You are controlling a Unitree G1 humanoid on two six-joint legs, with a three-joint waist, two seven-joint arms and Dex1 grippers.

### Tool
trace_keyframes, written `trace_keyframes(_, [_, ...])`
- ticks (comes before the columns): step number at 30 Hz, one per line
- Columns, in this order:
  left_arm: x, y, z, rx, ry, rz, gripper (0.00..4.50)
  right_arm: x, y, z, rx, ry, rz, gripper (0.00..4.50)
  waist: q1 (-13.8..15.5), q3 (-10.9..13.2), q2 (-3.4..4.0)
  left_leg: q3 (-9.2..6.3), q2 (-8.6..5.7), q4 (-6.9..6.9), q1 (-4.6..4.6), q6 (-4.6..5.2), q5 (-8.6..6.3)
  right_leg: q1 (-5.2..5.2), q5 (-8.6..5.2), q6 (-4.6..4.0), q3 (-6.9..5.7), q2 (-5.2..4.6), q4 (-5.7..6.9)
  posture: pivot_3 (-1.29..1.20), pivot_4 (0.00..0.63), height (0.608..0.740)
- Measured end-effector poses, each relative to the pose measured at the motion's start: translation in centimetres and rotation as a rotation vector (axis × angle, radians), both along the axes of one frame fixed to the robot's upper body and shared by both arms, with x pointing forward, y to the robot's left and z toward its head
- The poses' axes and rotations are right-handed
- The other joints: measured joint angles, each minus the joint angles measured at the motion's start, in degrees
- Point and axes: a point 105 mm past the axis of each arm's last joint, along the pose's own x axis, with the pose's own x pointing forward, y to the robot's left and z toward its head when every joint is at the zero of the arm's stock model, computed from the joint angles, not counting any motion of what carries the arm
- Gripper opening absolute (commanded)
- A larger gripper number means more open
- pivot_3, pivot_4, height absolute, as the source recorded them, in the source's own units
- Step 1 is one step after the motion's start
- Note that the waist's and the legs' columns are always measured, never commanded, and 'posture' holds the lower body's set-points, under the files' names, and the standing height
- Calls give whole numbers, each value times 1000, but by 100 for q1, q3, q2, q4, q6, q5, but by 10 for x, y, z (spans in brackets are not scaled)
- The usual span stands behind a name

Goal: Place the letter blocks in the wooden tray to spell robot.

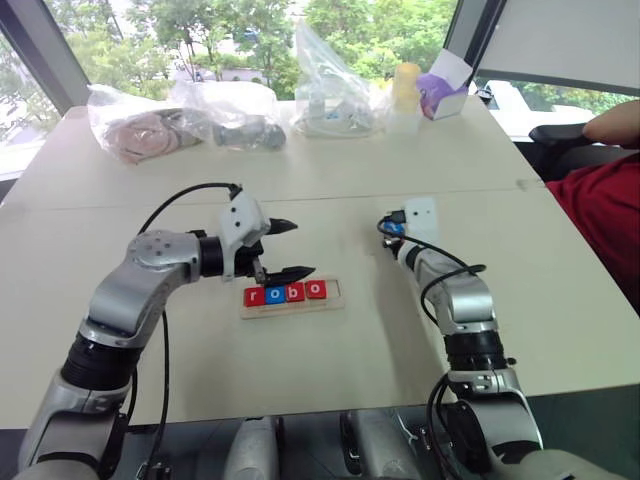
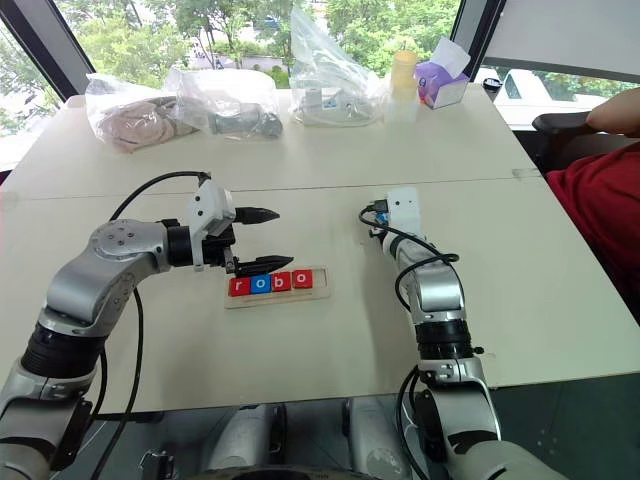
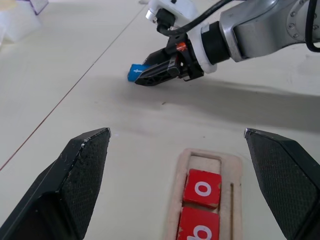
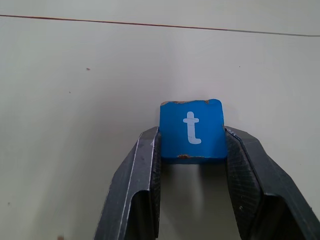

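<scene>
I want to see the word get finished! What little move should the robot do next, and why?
Probably lift the blue square letter block marked t off the table. The right end effector has its fingers closed on the block's two sides, and the narrow light-wood tray already holds r, o, b, o with its last slot bare. The left end effector hangs open over the tray, so it may need to move aside.

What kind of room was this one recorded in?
Probably an office or meeting room: a large pale table by big windows facing trees, with a tissue box and plastic bags at the far edge, and a seated person alongside.
</scene>
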Motion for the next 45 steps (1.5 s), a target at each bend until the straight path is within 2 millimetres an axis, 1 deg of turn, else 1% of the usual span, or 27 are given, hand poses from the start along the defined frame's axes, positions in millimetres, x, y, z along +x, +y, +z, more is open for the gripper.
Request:
trace_keyframes(3, [-3, 2, -5, 12, 24, 2, 4500, -23, -8, 1, 35, 31, -56, 1162, 8, 1, 1, -8, 0, -3, -9, 0, 0, -8, 0, 0, -4, -1, -1, 0, 150, 740])
trace_keyframes(6, [-3, -1, -6, 17, 27, -5, 4500, -50, -4, 8, 157, 48, -115, 1162, -11, 0, 2, -29, 0, -3, -6, 0, 0, -8, 0, 0, -4, 2, 1, 0, 150, 740])
trace_keyframes(9, [-5, -11, -12, 16, 47, -28, 4500, -74, -2, 15, 217, 75, -151, 1162, -8, -1, 4, -34, 0, -1, -5, -2, 1, -7, 0, -1, -6, 3, 2, 0, 150, 740])
trace_keyframes(11, [-7, -16, -16, 18, 62, -43, 4500, -87, -1, 15, 232, 109, -169, 1162, -7, -1, 3, -37, -1, 1, -5, -3, 1, -5, 0, -1, -7, 2, 1, 0, 150, 740])
trace_keyframes(13, [-9, -19, -17, 21, 70, -62, 4500, -98, 0, 9, 231, 160, -177, 1162, -11, -1, 3, -36, -1, 0, -5, -3, 2, -5, -1, -2, -7, 2, 0, 0, 150, 740])
trace_keyframes(16, [-14, -21, -20, 46, 87, -92, 4500, -106, 1, -1, 225, 233, -184, 1162, -21, -1, 4, -35, -2, -1, -3, -3, 1, -5, -2, -3, -7, 3, 0, 0, 150, 740])
trace_keyframes(20, [-18, -20, -25, 71, 117, -117, 4500, -106, 6, -4, 224, 252, -158, 1162, -21, -1, 4, -36, -2, -2, -3, -2, 1, -5, -2, -3, -7, 5, -1, 0, 150, 740])
trace_keyframes(25, [-19, -18, -26, 82, 129, -119, 4500, -102, 10, -4, 235, 247, -134, 3740, -19, -2, 3, -37, -1, -1, -3, -2, 1, -4, -2, -3, -8, 4, -2, 0, 150, 740])
trace_keyframes(26, [-19, -17, -26, 85, 131, -118, 4500, -100, 11, -2, 245, 245, -134, 4186, -20, -1, 3, -36, -1, -1, -3, -2, 1, -4, -2, -3, -7, 4, -2, 0, 150, 740])
trace_keyframes(28, [-20, -15, -27, 90, 133, -117, 4500, -97, 6, 1, 255, 241, -148, 4186, -16, -1, 3, -36, -1, -1, -4, -3, 1, -4, -2, -3, -8, 3, -4, 0, 150, 740])
trace_keyframes(30, [-23, -11, -28, 99, 141, -117, 4500, -93, -4, 10, 213, 222, -149, 4186, -16, -1, 4, -35, -2, -2, -7, -3, 1, -5, -2, -3, -8, 1, -9, 0, 150, 740])
trace_keyframes(31, [-25, -8, -28, 96, 152, -115, 4500, -91, -10, 17, 180, 201, -134, 4186, -15, 0, 5, -35, -2, -2, -8, -2, 1, -5, -2, -2, -8, 0, -11, 0, 150, 740])
trace_keyframes(32, [-26, -4, -27, 97, 160, -115, 4500, -89, -14, 24, 141, 179, -98, 4186, -16, 2, 7, -34, -2, -3, -9, -2, 1, -6, -3, -3, -9, -1, -13, 0, 150, 740])
trace_keyframes(34, [-28, 6, -22, 96, 173, -108, 4500, -81, -17, 52, 27, 74, 64, 4186, -19, 6, 12, -31, -4, -5, -9, -2, 1, -6, -5, -5, -8, -3, -16, 0, 150, 740])
trace_keyframes(36, [-30, 15, -15, 90, 167, -105, 4500, -77, -5, 82, -47, -67, 278, 4186, -30, 6, 11, -29, -2, -10, -4, -1, 1, -2, -6, -6, -10, 6, -20, 0, 150, 740])
trace_keyframes(37, [-34, 18, -12, 86, 169, -116, 4500, -81, 5, 89, -96, -124, 439, 4186, -35, 6, 10, -25, -1, -15, -2, 1, 0, 3, -6, -4, -14, 10, -29, 0, 150, 740])
trace_keyframes(38, [-39, 22, -11, 85, 178, -125, 4500, -87, 11, 89, -126, -142, 568, 4186, -29, 5, 9, -27, 1, -22, -1, 3, -2, 8, -7, -4, -21, 11, -37, 0, 150, 740])
trace_keyframes(40, [-44, 30, -13, 96, 202, -122, 4500, -95, 14, 70, -155, -119, 768, 4186, -15, 5, 8, -29, 4, -22, -4, 6, -3, 11, -8, -5, -25, 14, -43, 0, 150, 740])
trace_keyframes(41, [-46, 35, -14, 114, 206, -116, 4500, -95, 12, 59, -172, -115, 831, 4186, -14, 6, 6, -27, 3, -19, -4, 6, -3, 11, -8, -4, -24, 12, -45, 0, 150, 740])
trace_keyframes(43, [-46, 44, -17, 160, 193, -91, 4500, -87, -3, 38, -260, -108, 898, 4186, -14, 7, 8, -10, -1, -10, -4, 5, -3, 12, -8, -7, -18, 5, -46, 0, 150, 740])
trace_keyframes(44, [-45, 50, -20, 186, 188, -71, 4500, -83, -13, 25, -309, -85, 935, 4186, -14, 7, 8, 0, -1, -6, -3, 5, -3, 13, -14, -19, -13, 2, -49, 0, 150, 740])
trace_keyframes(45, [-45, 54, -22, 197, 191, -57, 4500, -83, -18, 15, -325, -66, 959, 4186, -14, 8, 7, 4, -1, -3, -3, 5, -3, 13, -14, -20, -9, 0, -49, 0, 150, 740])
